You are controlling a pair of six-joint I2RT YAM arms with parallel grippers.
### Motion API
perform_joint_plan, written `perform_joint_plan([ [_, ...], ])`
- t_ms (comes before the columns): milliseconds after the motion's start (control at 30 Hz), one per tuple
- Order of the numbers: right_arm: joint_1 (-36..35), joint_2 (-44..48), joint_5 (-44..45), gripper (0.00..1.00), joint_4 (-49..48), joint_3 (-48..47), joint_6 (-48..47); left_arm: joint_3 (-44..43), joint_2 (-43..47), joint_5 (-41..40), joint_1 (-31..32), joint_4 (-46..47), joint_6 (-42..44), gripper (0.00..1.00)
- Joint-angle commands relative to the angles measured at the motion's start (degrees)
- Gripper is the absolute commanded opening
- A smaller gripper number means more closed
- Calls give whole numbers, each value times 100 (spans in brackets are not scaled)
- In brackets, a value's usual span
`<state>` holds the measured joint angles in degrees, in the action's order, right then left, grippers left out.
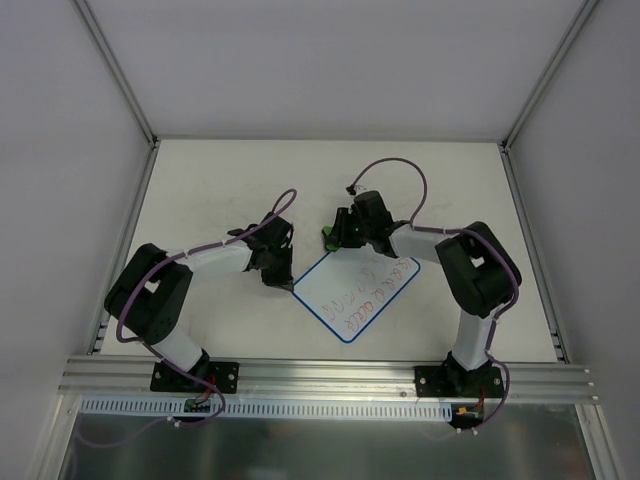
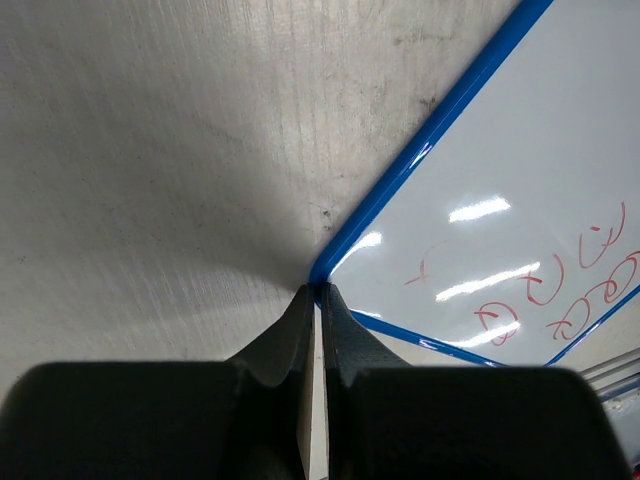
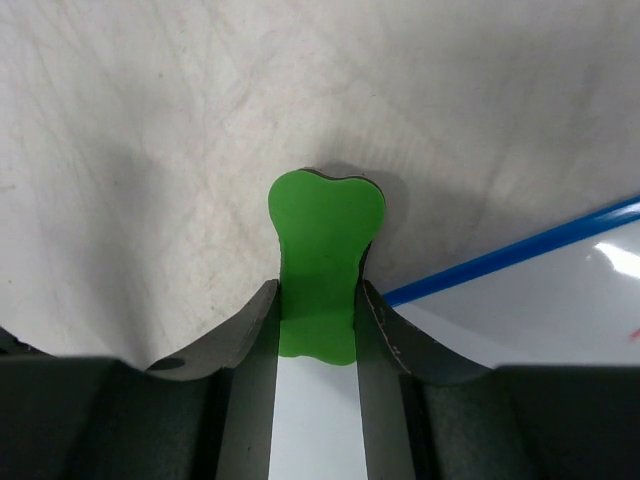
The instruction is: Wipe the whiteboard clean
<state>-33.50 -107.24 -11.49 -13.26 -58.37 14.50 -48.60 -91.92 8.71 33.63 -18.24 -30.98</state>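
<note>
The whiteboard (image 1: 352,296) (image 2: 520,190) (image 3: 570,310) lies flat on the bench (image 1: 220,180), turned cornerwise, between the two arms and nearer their bases than the far edge. It is judged to be thin, stiff and light, with a glossy face that shows glare in the left wrist view, so it is likely to slide or pivot under a wiping stroke unless it is pinned. The blue rim, best at a corner clear of the writing, is judged the sensible place to hold or press it. Red scribbles are seen on the right half of its face; their rows are too small to be counted surely. The left fingers (image 1: 282,276) (image 2: 306,312) are brought together, tips meeting right at the board's left corner; whether the rim is pressed down or only touched cannot be told. The right fingers (image 1: 341,230) (image 3: 372,312) are clamped on the green eraser (image 1: 327,238) (image 3: 322,240), which is held across the board's far-left edge, partly over the board and not yet on the writing. One whiteboard, one eraser and two arms are counted.
</note>
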Motion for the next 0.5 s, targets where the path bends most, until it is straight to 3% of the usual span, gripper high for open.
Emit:
perform_joint_plan([
  [0,-289,-236,-214,0,43,115,53,184,-160,-361,-49,-558,180,0],
  [300,-509,-78,-170,0,51,141,18,193,-133,-370,-58,-558,154,0],
  [467,-561,308,251,0,858,72,-219,184,-107,-370,-67,-558,154,0],
])
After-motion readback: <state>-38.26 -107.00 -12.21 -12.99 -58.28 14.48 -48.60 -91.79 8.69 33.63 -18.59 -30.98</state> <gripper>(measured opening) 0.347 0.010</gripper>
